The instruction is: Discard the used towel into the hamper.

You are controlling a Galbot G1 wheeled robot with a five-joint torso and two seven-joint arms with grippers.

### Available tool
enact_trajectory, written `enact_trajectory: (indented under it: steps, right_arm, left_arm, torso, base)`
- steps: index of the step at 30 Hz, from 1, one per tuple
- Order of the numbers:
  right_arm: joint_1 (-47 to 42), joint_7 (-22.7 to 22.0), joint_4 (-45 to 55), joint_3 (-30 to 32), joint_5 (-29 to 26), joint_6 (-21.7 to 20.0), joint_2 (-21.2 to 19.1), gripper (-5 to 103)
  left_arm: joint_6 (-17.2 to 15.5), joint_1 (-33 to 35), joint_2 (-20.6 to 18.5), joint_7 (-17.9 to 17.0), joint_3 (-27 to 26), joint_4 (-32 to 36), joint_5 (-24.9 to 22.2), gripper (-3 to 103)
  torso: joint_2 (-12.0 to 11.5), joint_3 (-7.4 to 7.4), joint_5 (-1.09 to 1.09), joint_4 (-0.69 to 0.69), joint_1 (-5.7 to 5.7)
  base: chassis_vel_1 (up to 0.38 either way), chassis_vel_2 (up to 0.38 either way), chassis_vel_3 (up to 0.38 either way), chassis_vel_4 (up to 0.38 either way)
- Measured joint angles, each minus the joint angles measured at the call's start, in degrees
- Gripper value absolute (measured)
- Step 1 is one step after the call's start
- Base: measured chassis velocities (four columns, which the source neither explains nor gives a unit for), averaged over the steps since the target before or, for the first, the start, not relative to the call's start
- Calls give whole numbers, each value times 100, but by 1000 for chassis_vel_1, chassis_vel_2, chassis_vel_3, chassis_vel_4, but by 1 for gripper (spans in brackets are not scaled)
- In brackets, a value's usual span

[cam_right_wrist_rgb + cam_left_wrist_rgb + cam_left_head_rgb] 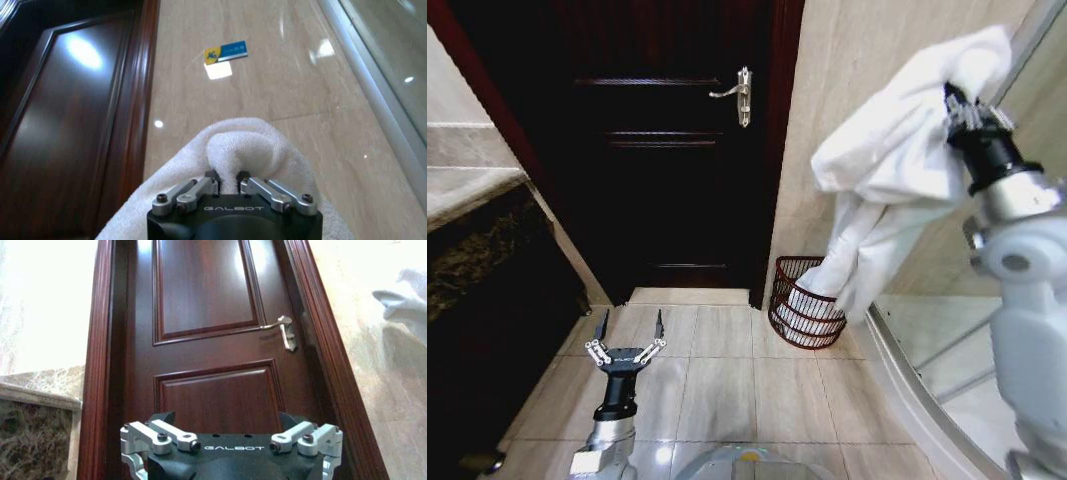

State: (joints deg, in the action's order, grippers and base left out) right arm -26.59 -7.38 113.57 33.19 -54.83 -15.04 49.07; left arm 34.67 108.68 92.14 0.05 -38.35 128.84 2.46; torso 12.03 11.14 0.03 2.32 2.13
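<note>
White terry towel [897, 150], thick and rumpled, bunched into a rounded hump at the top and trailing down in two long folds. Pinched at that hump by the right claw [951, 104], raised high at the end of the right arm, fingers clenched into the cloth. Seen from the right wrist: a soft looped-pile ridge of towel [240, 145] pushed up just ahead of the closed claw [227, 179], cloth spilling to both sides of the fingers.

Below the right claw and toward the robot's left of it: the hamper [799, 318], a small round basket of dark red-brown wire ribs and hoops, narrowing slightly to its base, standing on the tiled floor [727, 380] in the corner between the dark wooden door [667, 150] and the beige tiled wall [857, 60]. Lower end of the towel hanging down into the hamper's open mouth, white showing through the ribs; upper part well above the rim.

Left claw [630, 328] low and well apart from the towel, over the floor on the left, fingers spread wide and released, gripping nothing, pointed toward the door. From the left wrist: finger linkages at the near edge, the panelled door [213, 340] with its silver lever handle [283, 330] straight ahead, a pale fold of towel [403, 302] off to one side.
</note>
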Motion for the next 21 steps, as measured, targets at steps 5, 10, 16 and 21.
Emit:
enact_trajectory:
  steps: [5, 10, 16, 21]
  right_arm:
    - [786, -44, -427, -343, -139, 78, 57, 13]
    - [1535, -6, -1104, -867, -190, 335, 341, 13]
    - [1700, 54, -1539, -1198, -144, 599, 822, 13]
    - [1881, 133, -1855, -1353, -30, 725, 1155, 13]
  left_arm:
    - [-57, -44, 0, -40, 15, 7, 32, 100]
    - [-110, -88, 0, -54, 16, 11, 72, 100]
    - [-168, -133, 0, -63, 7, -12, 88, 100]
    - [-193, -172, 0, -63, 9, -18, 113, 100]
  torso:
    - [-1, -4, -5, -1, -1]
    - [-5, -6, -4, -1, -2]
    - [-8, -7, -2, 0, -2]
    - [-9, -9, -7, 1, -4]
  base:
    - [0, 0, 0, 0]
    - [0, 0, 0, 0]
    - [0, 0, 0, 0]
    - [0, 0, 0, 0]
